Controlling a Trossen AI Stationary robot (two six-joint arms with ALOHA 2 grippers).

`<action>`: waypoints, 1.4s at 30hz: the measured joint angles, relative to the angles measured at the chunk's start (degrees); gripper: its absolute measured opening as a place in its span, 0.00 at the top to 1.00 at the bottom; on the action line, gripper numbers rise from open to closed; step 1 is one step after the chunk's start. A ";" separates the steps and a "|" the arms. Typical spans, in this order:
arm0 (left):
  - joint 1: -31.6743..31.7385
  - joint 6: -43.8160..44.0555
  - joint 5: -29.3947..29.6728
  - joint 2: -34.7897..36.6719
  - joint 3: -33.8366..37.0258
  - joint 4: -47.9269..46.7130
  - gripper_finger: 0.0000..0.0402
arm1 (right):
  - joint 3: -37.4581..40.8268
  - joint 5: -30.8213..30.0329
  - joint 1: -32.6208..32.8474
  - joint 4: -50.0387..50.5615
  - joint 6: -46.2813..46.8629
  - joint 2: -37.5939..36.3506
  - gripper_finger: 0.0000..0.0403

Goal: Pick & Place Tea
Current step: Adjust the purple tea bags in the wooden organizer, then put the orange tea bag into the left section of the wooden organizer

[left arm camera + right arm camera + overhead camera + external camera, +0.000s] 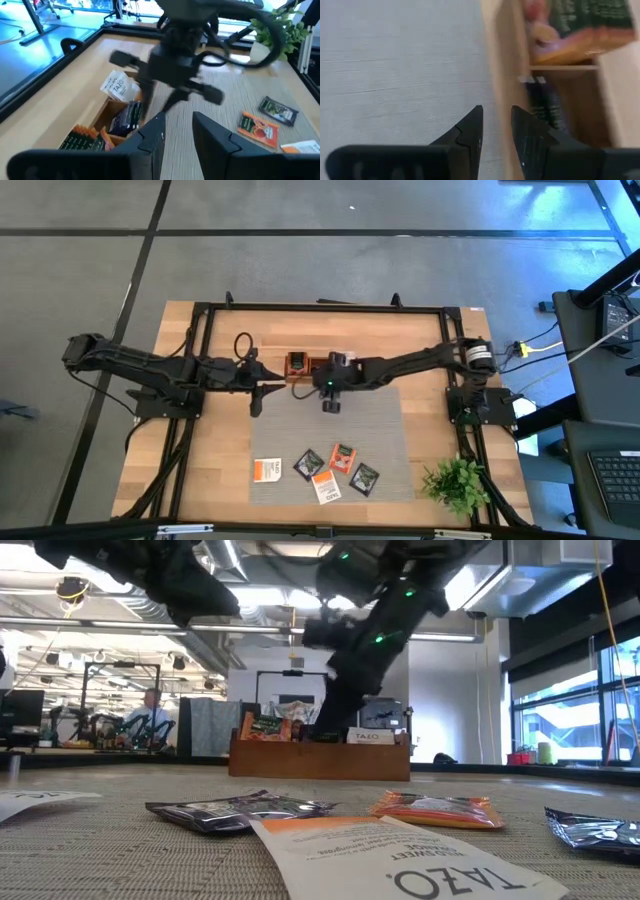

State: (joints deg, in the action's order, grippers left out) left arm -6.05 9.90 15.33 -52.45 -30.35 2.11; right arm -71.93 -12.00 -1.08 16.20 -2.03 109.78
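We are hovering the right gripper (496,125), fingers slightly parted and empty, beside the tray (312,364); the left gripper (177,131), likewise empty, is waiting alongside—next, we should descend squarely onto one sachet (343,455).

Sachets (316,472) on mat (390,442); tray (300,364) behind

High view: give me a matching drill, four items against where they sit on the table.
Items:
1. plant
2. wooden tray
3. white sachet
4. right gripper

Places:
A. far side of the table, at the mat's far edge
B. near right corner
C. over the grey mat, just in front of the tray
D. leftmost of the loose sachets

Pairs: 1-B, 2-A, 3-D, 4-C
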 joint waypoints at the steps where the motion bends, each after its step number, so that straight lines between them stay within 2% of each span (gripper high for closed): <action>1: -0.02 -0.01 0.02 0.00 0.00 -0.26 0.76 | -1.08 -2.45 -0.26 1.65 -0.01 0.71 0.74; 6: 0.03 -0.05 0.02 0.00 0.00 -0.72 0.77 | -4.47 -17.93 -1.43 3.97 -0.01 1.55 0.74; 8: 0.03 -0.13 0.02 0.00 0.00 -0.95 0.77 | -5.10 -21.42 -1.54 4.21 -0.03 1.37 0.74; 16: 0.03 -0.08 0.02 0.00 0.00 -1.31 0.77 | -5.98 -22.47 -2.03 5.53 -1.06 1.22 0.74; 19: 0.00 0.40 -2.05 0.00 0.00 -1.62 0.76 | -5.89 -18.09 -0.98 9.38 1.94 0.38 0.74; 24: -1.75 0.41 -10.58 -1.12 0.00 -1.90 0.77 | -6.00 1.80 2.63 15.86 7.22 -2.86 0.74; 27: -4.34 -0.01 -11.03 -3.94 -0.04 1.20 0.77 | -5.98 9.90 5.28 18.52 9.40 -3.70 0.74; 31: -7.94 -0.47 -11.03 -10.39 0.00 8.04 0.77 | -4.87 10.18 10.07 20.59 12.72 -3.96 0.74; 36: -10.54 -3.24 -12.11 -18.79 -0.20 16.70 0.76 | 0.07 9.82 15.82 16.96 18.41 -6.28 0.74; 42: -11.08 -5.17 -14.01 -30.34 -6.69 18.86 0.77 | 5.78 11.99 19.09 10.04 31.46 -7.78 0.74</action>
State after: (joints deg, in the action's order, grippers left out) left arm -17.13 4.73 1.32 -82.79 -37.04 20.97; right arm -66.15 -0.01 18.01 26.24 29.42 102.00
